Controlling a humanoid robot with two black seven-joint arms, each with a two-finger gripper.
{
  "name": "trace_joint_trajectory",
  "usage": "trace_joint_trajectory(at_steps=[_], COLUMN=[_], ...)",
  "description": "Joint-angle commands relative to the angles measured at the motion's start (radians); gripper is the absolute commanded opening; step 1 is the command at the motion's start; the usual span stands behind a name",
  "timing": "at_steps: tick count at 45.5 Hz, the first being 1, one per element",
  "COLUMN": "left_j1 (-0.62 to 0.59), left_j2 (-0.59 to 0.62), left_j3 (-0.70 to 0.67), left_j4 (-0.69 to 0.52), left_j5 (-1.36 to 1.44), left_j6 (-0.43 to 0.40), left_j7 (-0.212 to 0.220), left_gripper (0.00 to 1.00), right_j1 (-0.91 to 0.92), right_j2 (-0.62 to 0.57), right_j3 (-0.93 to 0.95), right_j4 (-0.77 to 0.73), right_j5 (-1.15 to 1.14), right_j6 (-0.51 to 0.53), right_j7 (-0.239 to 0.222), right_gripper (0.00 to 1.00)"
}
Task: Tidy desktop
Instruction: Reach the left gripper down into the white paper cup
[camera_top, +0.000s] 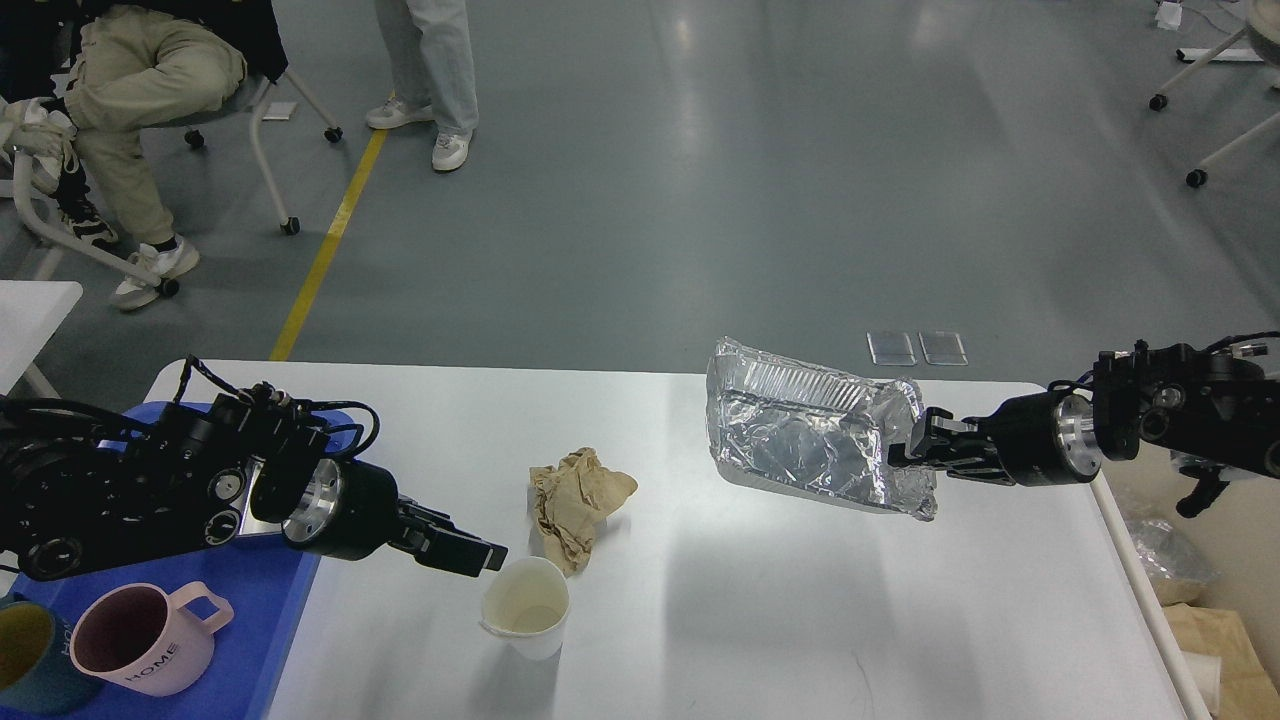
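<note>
The desktop (760, 620) is a wide white tabletop. A crumpled silver foil tray (810, 440) hangs tilted above its right half, held by my right gripper (915, 450), which is shut on the tray's right edge. A crumpled brown paper napkin (575, 500) lies near the middle. A white paper cup (527, 605) stands upright just in front of it. My left gripper (480, 558) points right and down, its tip just left of the cup's rim; its fingers cannot be told apart.
A blue tray (285, 610) at the left holds a pink "HOME" mug (140, 650), a dark teal cup (25, 665) and a metal dish mostly hidden by my left arm. Bags and boxes (1200, 610) lie beyond the table's right edge. People sit and stand on the floor behind.
</note>
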Motion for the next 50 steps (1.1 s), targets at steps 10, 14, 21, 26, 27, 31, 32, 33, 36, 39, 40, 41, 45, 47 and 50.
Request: trace_joint_trajectory(at_steps=[10,14,21,26,27,31,32,33,36,39,40,41,45,47,50], left_j1=[-0.011,-0.022,-0.037,-0.046,-0.046,-0.051,-0.055,-0.060,-0.068,-0.069,-0.069,-0.069,-0.069,-0.069,-0.069], left_j2=[-0.122,-0.165,-0.230,-0.235,-0.235,-0.233,-0.233,-0.233,-0.233,-0.234,-0.235,-0.236,-0.253,-0.261,-0.273], left_j3=[0.040,0.052,0.092,0.113,0.119,0.132,0.135,0.138,0.149,0.150,0.150,0.150,0.152,0.152,0.159], left_j4=[0.085,0.113,0.144,0.144,0.142,0.140,0.139,0.139,0.139,0.140,0.140,0.142,0.144,0.145,0.148], left_j5=[0.010,0.005,-0.007,-0.007,-0.007,-0.005,-0.005,-0.005,-0.007,-0.007,-0.007,-0.007,-0.007,-0.008,-0.007], left_j6=[0.007,0.006,0.001,-0.005,-0.005,-0.006,-0.008,-0.009,-0.012,-0.011,-0.011,-0.011,-0.009,-0.009,-0.008], left_j7=[0.024,0.024,0.022,0.022,0.022,0.022,0.022,0.022,0.022,0.024,0.024,0.024,0.024,0.024,0.024], left_gripper=[0.87,0.87,0.87,0.87,0.87,0.87,0.87,0.87,0.87,0.87,0.87,0.87,0.85,0.83,0.82], right_j1=[-0.014,-0.014,-0.013,-0.013,-0.013,-0.013,-0.013,-0.013,-0.013,-0.013,-0.013,-0.013,-0.013,-0.013,-0.013], right_j2=[-0.002,-0.002,-0.002,0.000,-0.002,-0.002,-0.002,-0.002,-0.003,-0.006,-0.008,-0.008,-0.008,-0.008,-0.006], right_j3=[0.003,0.005,0.005,0.001,0.001,0.000,0.000,0.000,-0.002,-0.002,-0.002,-0.002,0.000,-0.002,-0.002], right_j4=[0.001,0.001,0.001,0.001,0.001,0.001,0.001,0.001,0.001,0.001,0.001,0.001,0.001,0.001,0.001], right_j5=[0.000,0.000,0.000,0.000,0.000,0.000,0.000,0.000,0.000,0.000,0.000,0.000,0.000,0.000,0.000], right_j6=[-0.002,-0.002,-0.002,-0.002,-0.002,-0.002,-0.002,-0.002,-0.002,-0.002,-0.002,-0.002,-0.002,-0.002,-0.002], right_j7=[0.002,0.002,0.002,0.002,0.000,0.000,0.001,0.000,0.000,0.000,0.000,0.001,0.000,0.002,0.000], right_gripper=[0.00,0.00,0.00,0.00,0.00,0.00,0.00,0.00,0.00,0.00,0.00,0.00,0.00,0.00,0.00])
